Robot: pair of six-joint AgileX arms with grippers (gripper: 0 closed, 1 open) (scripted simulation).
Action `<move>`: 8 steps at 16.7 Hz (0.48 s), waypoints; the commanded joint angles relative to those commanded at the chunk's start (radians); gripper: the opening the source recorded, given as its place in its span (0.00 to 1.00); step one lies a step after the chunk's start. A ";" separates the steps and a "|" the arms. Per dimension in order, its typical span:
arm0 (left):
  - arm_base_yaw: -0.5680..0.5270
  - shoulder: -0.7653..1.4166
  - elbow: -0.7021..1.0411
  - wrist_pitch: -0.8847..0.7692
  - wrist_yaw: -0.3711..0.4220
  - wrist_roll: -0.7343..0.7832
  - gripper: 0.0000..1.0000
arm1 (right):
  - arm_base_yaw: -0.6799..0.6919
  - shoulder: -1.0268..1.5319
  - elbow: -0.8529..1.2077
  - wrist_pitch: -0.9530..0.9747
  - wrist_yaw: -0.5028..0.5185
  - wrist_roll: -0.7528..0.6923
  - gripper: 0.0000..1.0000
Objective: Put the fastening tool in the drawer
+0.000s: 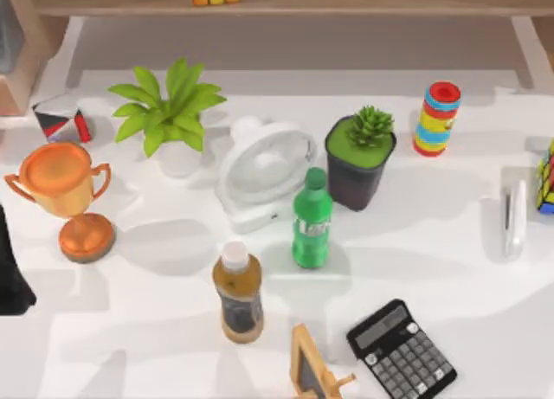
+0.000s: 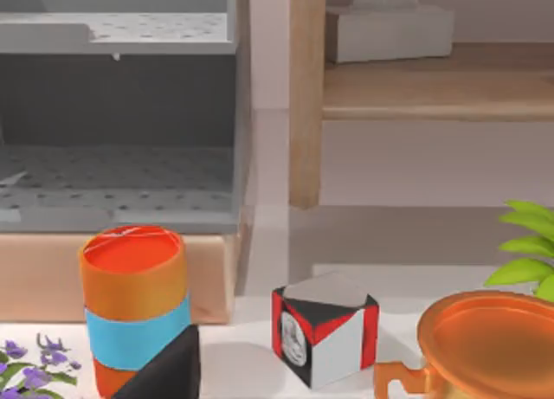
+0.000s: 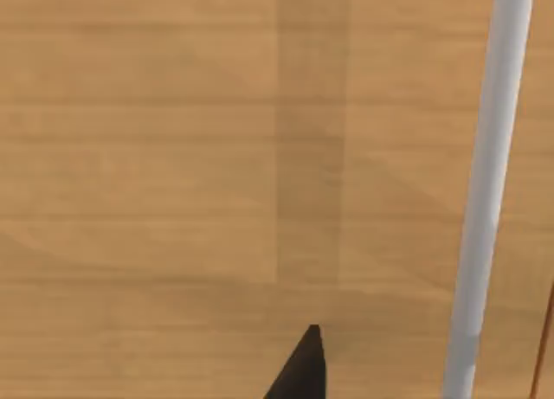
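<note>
The desk [image 1: 450, 234] is crowded: a white fan [image 1: 264, 170] mid-desk, a gold trophy [image 1: 65, 191] by the left edge, a black calculator [image 1: 402, 351] at the front edge. The stapler [image 1: 516, 217] lies by the right edge, well apart from the calculator. The grey drawer [image 2: 121, 113] stands open in the left wrist view. I cannot tell how wide either gripper is. The right arm should probably approach from above and grasp the stapler across its slim width.

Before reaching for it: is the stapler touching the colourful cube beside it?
No. In the top view the stapler lies close beside the cube, but a narrow gap shows.
</note>
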 joint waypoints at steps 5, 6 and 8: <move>0.000 0.000 0.000 0.000 0.000 0.000 1.00 | 0.000 0.000 0.000 0.000 0.000 0.000 0.02; 0.000 0.000 0.000 0.000 0.000 0.000 1.00 | 0.000 0.000 0.000 0.000 0.000 0.000 0.00; 0.000 0.000 0.000 0.000 0.000 0.000 1.00 | 0.000 0.000 0.000 0.000 0.000 0.000 0.00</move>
